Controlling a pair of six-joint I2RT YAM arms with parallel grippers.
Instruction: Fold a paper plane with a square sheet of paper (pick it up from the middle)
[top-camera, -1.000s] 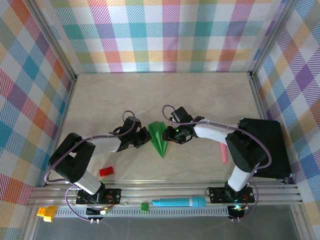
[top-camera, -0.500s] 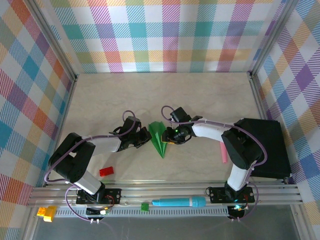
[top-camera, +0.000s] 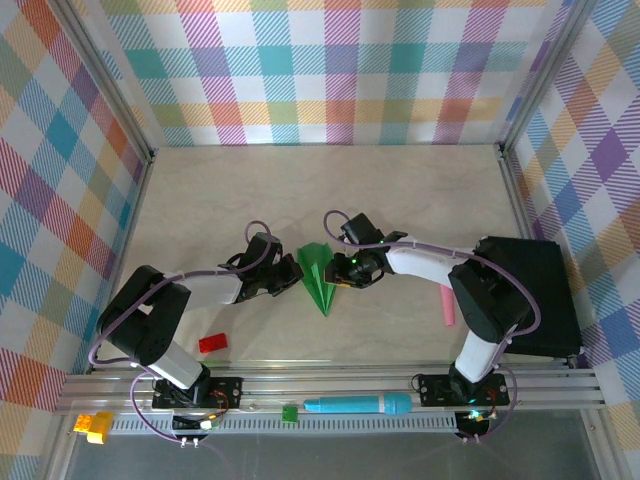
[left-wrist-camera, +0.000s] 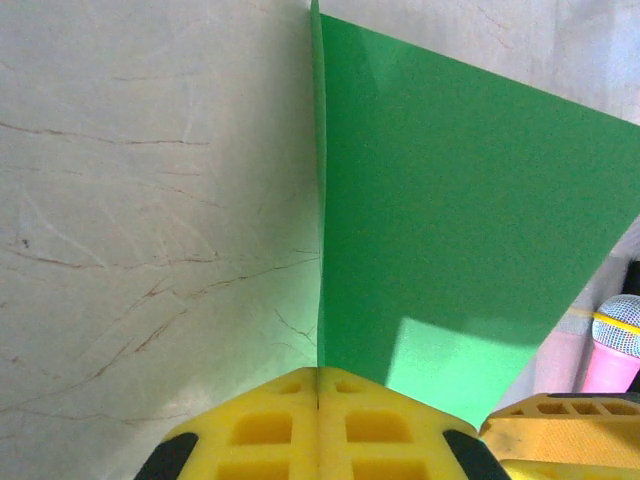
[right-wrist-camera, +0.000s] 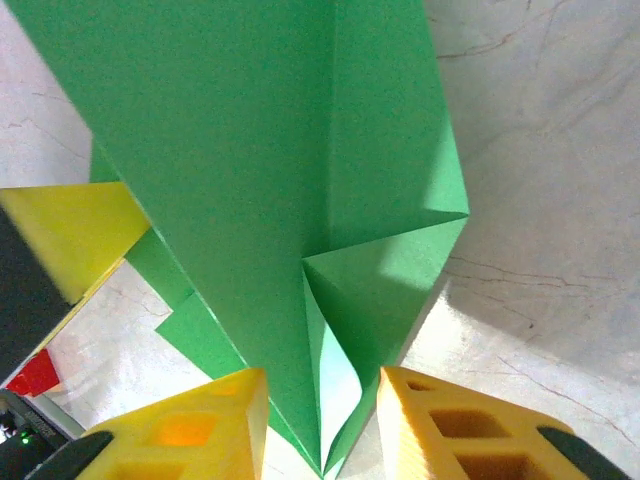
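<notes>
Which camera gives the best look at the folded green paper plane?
Top external: the whole paper plane shows, sharp tip included. The right wrist view shows its creased layers close up but cropped; the left wrist view shows one flat panel and an edge.

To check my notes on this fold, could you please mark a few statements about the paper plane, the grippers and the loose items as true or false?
1. The paper plane points its sharp tip toward the arm bases. True.
2. The right gripper is shut. False: it is open, with the green paper between its sides.
3. The left gripper is closed at the plane's folded edge. True.
4. The teal marker lies on the table beside the plane. False: it lies on the near rail between the arm bases.
5. The red block sits on the table, apart from the plane. True.
</notes>
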